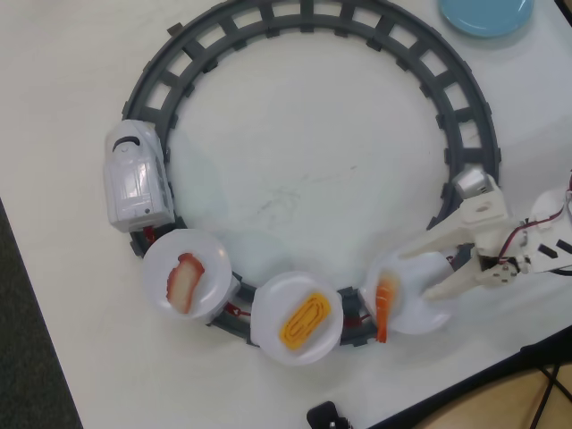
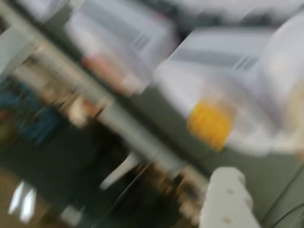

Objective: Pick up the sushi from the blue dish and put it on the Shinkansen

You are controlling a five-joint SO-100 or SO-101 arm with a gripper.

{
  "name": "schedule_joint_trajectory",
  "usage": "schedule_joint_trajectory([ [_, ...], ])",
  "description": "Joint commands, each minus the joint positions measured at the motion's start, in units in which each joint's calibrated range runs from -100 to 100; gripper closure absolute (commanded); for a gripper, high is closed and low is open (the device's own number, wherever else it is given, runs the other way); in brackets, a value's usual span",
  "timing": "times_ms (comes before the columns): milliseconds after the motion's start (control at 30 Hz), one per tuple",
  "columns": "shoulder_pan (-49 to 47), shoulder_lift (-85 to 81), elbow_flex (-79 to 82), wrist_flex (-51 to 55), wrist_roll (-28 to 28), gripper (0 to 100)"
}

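Just left of the gripper (image 1: 427, 273) in the overhead view, the sushi (image 1: 384, 308) looks like smooth moulded plastic, orange with a slight sheen, lying on a glossy white plastic disc. The gripper itself is matt white plastic, seemingly printed, with thin red and black wires behind it. Farther left, the Shinkansen (image 1: 136, 177) has a shiny, smooth white plastic shell that catches light. The grey ring track (image 1: 308, 22) beneath is dull, matt plastic. Far above the gripper, the blue dish (image 1: 487, 15) is smooth with a soft gloss. The table (image 1: 304, 161) is matt off-white, faintly scuffed. The wrist view is blurred.
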Motion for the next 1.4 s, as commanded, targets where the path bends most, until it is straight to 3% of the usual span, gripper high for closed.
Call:
schedule_joint_trajectory([
  [0, 1.32, -9.15, -1.67, -0.71, -0.16, 71],
  [100, 6.60, -15.08, -2.66, -0.71, -2.05, 70],
  [167, 11.09, -19.67, -3.29, -0.71, -7.55, 70],
  [367, 25.00, -34.54, -1.85, 0.06, -29.58, 71],
  [533, 44.27, -43.47, 5.96, 0.74, -51.50, 71],
  [667, 56.69, -45.48, 8.65, 12.30, -68.12, 71],
  [767, 58.80, -45.48, 10.98, 22.99, -76.56, 71],
  [933, 59.24, -46.31, 17.99, 33.43, -82.59, 71],
  [1133, 63.99, -49.07, 26.15, 39.43, -82.17, 71],
  [1367, 70.15, -64.27, 30.64, 54.40, -82.07, 71],
])
